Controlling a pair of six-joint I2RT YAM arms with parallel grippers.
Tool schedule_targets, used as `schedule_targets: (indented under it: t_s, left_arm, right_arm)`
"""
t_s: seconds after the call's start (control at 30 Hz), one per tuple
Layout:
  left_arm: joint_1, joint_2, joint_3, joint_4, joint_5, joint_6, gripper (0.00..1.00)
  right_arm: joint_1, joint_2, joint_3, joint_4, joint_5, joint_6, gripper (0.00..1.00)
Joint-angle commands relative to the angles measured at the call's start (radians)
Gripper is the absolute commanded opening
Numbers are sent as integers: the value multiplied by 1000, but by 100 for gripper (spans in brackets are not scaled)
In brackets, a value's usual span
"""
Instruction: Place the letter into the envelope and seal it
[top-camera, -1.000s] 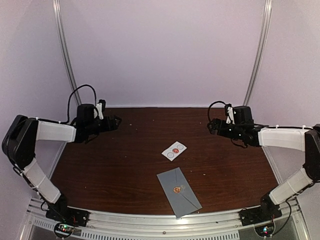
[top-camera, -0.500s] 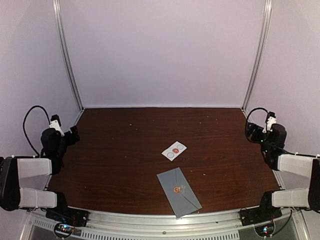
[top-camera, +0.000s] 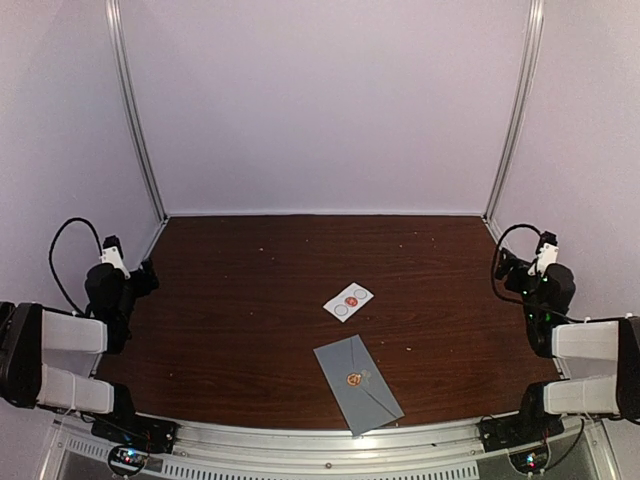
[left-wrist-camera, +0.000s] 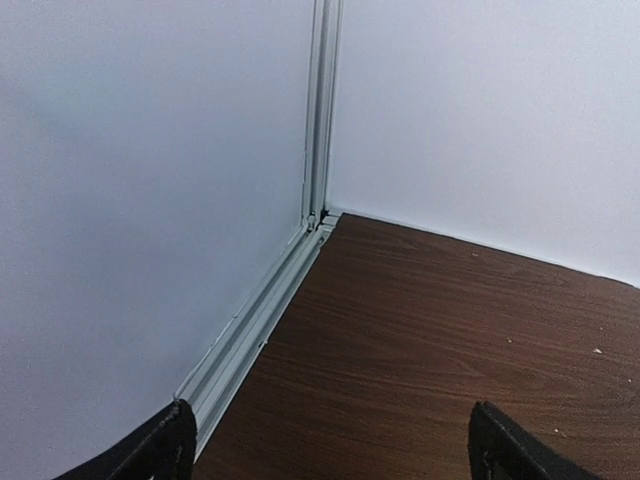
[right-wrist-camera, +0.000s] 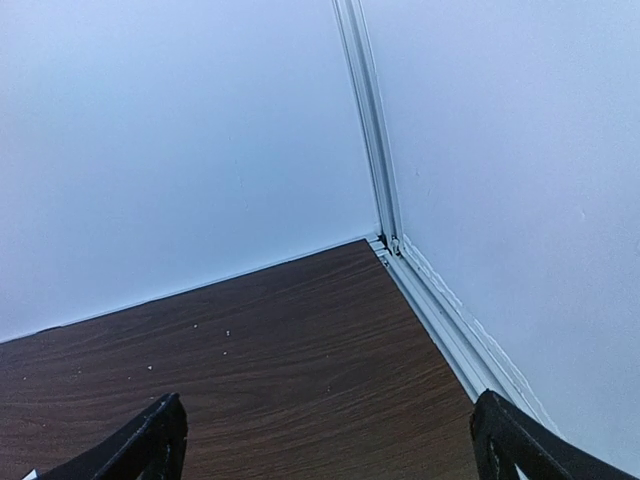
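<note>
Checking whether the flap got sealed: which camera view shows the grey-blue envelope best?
The top external view. There the envelope lies whole and flat on the table near its front edge, a red sticker at its middle. Both wrist views face the back corners: only wall, rail and wood, no envelope.

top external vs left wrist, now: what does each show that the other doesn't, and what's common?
Only top external: the envelope, a red sticker on its flap; the sticker card beyond it; the right tool at the right side. Only left wrist: the left tool close up, fingers wide apart, nothing between them. Both: the brown table, white walls, far-left corner post.
</note>
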Motion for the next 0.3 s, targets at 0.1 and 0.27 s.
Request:
schedule_targets:
  t_s: [0.1,0.27]
  left_arm:
    - [-2,13,11,89,1,26,96]
    - [-2,27,-1,129,7,37,96]
  right_arm:
    - [-5,-2,-1,46,19,-16,100]
    - [-5,-3,-14,71,20,-19,100]
